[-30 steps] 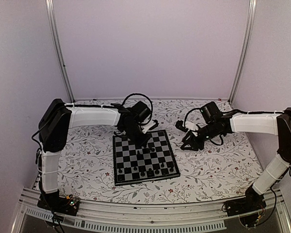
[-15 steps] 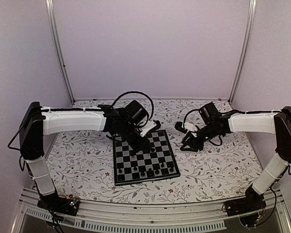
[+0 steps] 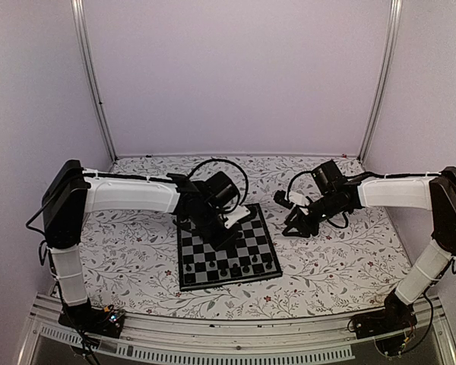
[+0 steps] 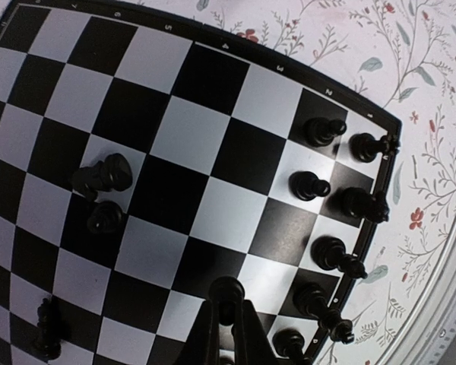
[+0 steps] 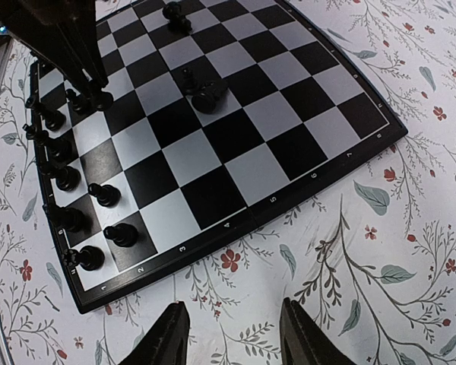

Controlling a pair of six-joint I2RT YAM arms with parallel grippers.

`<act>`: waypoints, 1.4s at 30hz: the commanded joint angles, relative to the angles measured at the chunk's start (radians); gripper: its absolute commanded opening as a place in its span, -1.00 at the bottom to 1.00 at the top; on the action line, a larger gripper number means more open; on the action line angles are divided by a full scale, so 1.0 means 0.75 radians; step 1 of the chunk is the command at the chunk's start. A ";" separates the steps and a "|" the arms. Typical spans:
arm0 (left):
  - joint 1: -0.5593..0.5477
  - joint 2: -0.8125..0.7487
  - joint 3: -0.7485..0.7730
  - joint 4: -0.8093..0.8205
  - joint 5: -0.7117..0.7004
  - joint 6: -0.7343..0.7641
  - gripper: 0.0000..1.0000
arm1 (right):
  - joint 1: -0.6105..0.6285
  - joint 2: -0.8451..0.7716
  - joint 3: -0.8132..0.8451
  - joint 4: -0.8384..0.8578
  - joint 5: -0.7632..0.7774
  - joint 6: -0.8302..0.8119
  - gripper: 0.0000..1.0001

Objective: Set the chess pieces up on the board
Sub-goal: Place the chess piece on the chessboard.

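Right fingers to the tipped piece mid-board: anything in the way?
Nothing visible. In the right wrist view, only bare tablecloth, the board's rim and bare squares lie between the right fingers and the tipped piece. The left fingers, shut on their held piece, hang off to one side by the set-up pieces.

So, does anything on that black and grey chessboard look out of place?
Yes. One tiny black chess piece lies tipped on its side near the middle of the black and light grey chessboard, right beside a standing piece. The edge-row pieces appear upright, so it looks knocked over.
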 commanded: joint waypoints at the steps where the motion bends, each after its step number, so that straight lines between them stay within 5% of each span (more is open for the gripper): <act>1: -0.031 0.042 0.017 -0.036 0.049 0.044 -0.94 | 0.001 0.008 0.030 -0.018 -0.012 -0.010 -0.11; 32: -0.057 0.062 0.032 -0.086 0.092 0.056 -0.80 | 0.001 0.029 0.044 -0.041 -0.026 -0.012 -0.09; 42: -0.052 -0.011 0.059 -0.124 -0.030 0.077 -0.51 | 0.002 0.020 0.047 -0.044 -0.028 -0.006 -0.09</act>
